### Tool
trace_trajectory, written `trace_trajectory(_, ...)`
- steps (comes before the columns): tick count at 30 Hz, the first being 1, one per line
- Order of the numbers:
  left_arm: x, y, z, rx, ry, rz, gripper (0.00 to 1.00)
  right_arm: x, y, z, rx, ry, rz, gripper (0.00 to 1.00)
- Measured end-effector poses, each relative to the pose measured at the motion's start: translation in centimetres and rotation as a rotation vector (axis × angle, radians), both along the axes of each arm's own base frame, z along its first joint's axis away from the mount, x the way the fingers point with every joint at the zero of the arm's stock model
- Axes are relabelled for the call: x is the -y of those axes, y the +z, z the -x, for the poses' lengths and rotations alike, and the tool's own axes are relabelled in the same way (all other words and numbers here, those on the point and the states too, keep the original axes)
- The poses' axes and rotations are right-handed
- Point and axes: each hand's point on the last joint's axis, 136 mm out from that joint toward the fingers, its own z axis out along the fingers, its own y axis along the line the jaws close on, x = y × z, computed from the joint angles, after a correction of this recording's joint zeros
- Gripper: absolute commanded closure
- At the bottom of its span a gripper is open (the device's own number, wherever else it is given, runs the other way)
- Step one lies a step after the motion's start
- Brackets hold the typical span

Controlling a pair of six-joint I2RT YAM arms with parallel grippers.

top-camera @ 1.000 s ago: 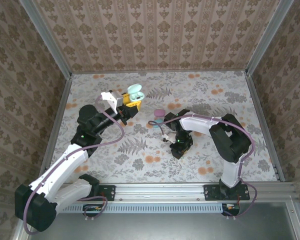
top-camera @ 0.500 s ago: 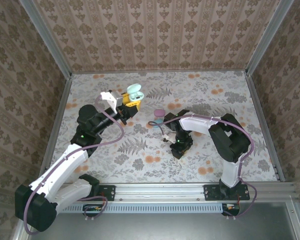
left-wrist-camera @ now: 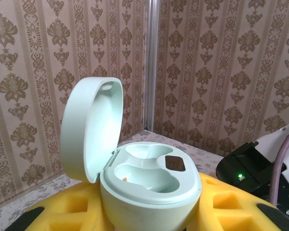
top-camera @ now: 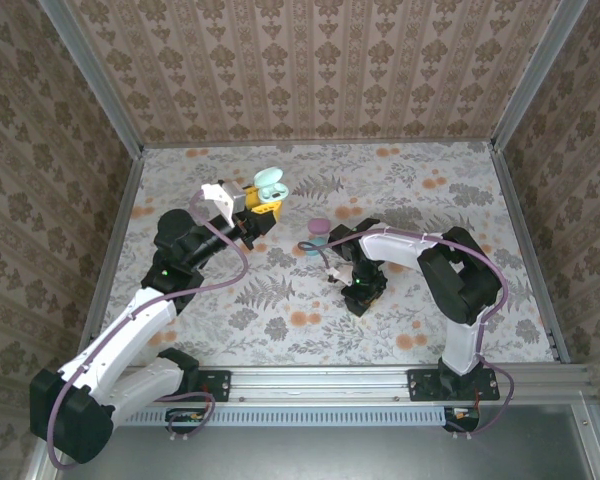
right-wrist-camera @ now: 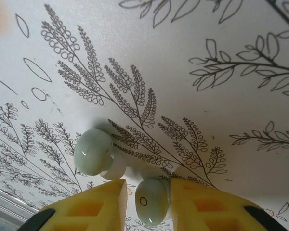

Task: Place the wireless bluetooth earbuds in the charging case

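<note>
1. From the top external camera we see the left claw (top-camera: 264, 206) raised above the flower-printed worktop (top-camera: 430, 190). Its yellow pads are closed on a mint-green pebble-shaped plastic charging case (top-camera: 271, 183), whose lid stands open. The right claw (top-camera: 362, 293) points down at the worktop near the middle, too small here for us to read its jaws. A small pink-topped, blue-bottomed case (top-camera: 320, 234) stands on the worktop between the two claws, apart from both.

2. From the left wrist camera we see the left claw (left-wrist-camera: 149, 214) gripping the mint-green case (left-wrist-camera: 151, 185) between its yellow foam pads (left-wrist-camera: 226, 202), which press on either side of its base. The case sits upright and its hinged lid (left-wrist-camera: 89, 130) is tipped back to the left. The two moulded hollows in the body hold no bud, and a small dark square patch (left-wrist-camera: 175, 164) sits beside them. To the right, behind the pad, is a black arm link with a green light (left-wrist-camera: 238, 176).

3. From the right wrist camera we see the right claw (right-wrist-camera: 148, 186) low over the worktop (right-wrist-camera: 207, 72), here printed with fern leaves. One pale mint-green rounded plastic earbud (right-wrist-camera: 151, 202) lies between the yellow fingers (right-wrist-camera: 96, 207). The right finger is against it, while a sliver of worktop shows between it and the left finger. We cannot tell whether the claw is actually pinching it. A second mint-green earbud (right-wrist-camera: 93, 151) lies on the worktop just beyond the left finger, outside the jaws, near the first bud.
</note>
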Motion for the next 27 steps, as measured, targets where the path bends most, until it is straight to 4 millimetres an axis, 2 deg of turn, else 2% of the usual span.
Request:
trace_trajectory(14,0.0,-0.1,0.0,-0.003,0.000,-0.002,0.74,0.6,0.0,-0.6,0.022,-0.081,0.038,0.77)
trace_trajectory(18,0.0,-0.1,0.0,-0.004,0.000,-0.002,0.74,0.7,0.3,-1.5,0.060,-0.142,0.032,0.77)
trace_trajectory(24,0.1,-0.3,-0.1,-0.010,-0.001,-0.006,0.74,0.9,2.7,-3.6,0.172,-0.325,-0.059,0.78)
trace_trajectory(27,0.3,-0.9,-0.4,-0.024,-0.005,-0.014,0.74,0.7,5.8,-5.2,0.263,-0.462,-0.188,0.78)
